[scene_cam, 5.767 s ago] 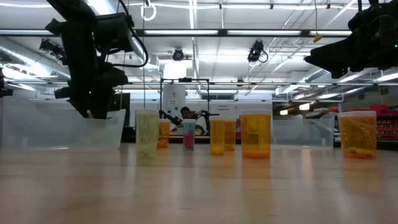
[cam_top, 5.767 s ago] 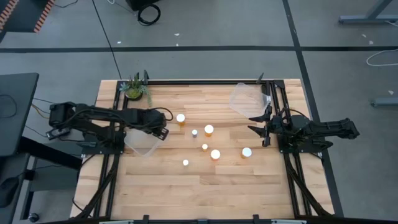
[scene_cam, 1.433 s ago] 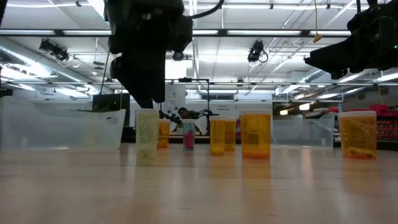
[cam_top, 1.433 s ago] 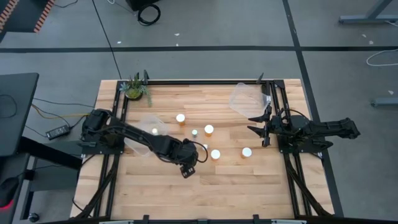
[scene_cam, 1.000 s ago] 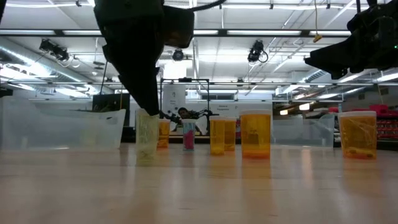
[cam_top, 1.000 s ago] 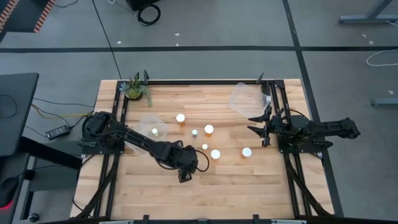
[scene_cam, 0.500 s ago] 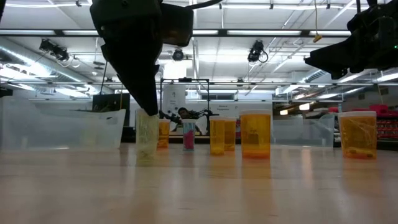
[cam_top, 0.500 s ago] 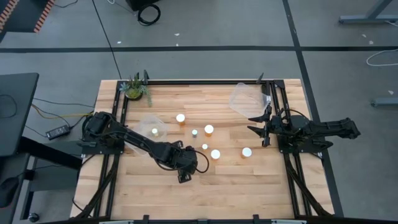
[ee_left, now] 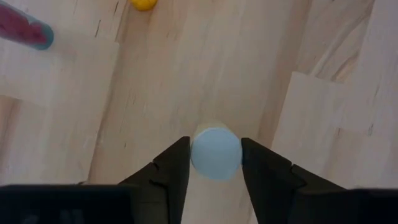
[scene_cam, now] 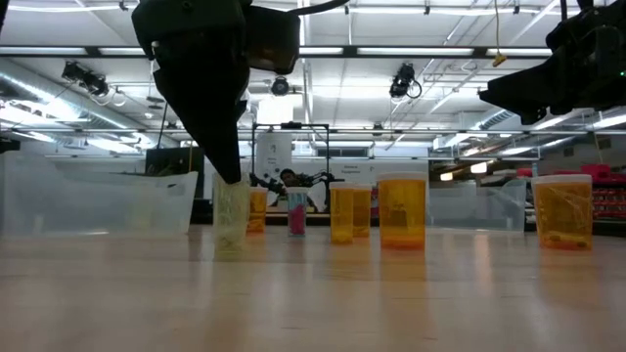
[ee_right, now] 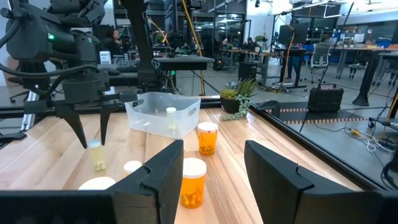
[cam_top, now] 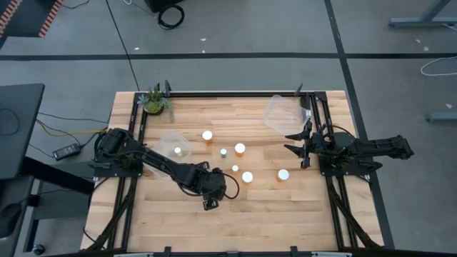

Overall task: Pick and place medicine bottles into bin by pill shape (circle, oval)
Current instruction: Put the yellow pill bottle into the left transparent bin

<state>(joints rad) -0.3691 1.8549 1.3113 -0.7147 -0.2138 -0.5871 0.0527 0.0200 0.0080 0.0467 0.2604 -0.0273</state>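
**Colleague:** What are you seeing of the room and the table?

**Me:** I'm looking across a big workshop hall with strip lights, and down on a wooden table (cam_top: 285,214) with black rails along its sides. A clear bin (cam_top: 173,143) is sitting at the left with one bottle inside, a second clear bin (cam_top: 280,112) at the far right, and a potted plant (cam_top: 154,102) in the far-left corner. The medicine bottles (cam_top: 240,149) are standing scattered around the middle, white caps up.

**Colleague:** Anything changing?

**Me:** Since a second ago the left arm is barely shifting, but its fingers are narrowing in around the near-left bottle. The right arm is staying parked at the right edge.

**Colleague:** And the jaws?

**Me:** The left gripper (ee_left: 215,155) is straddling the pale bottle (ee_left: 215,152), one finger on each side of the white cap, right against it; I can't tell whether it is actually clamping. The right gripper (cam_top: 297,143) is hanging above the table, partly open and holding nothing.
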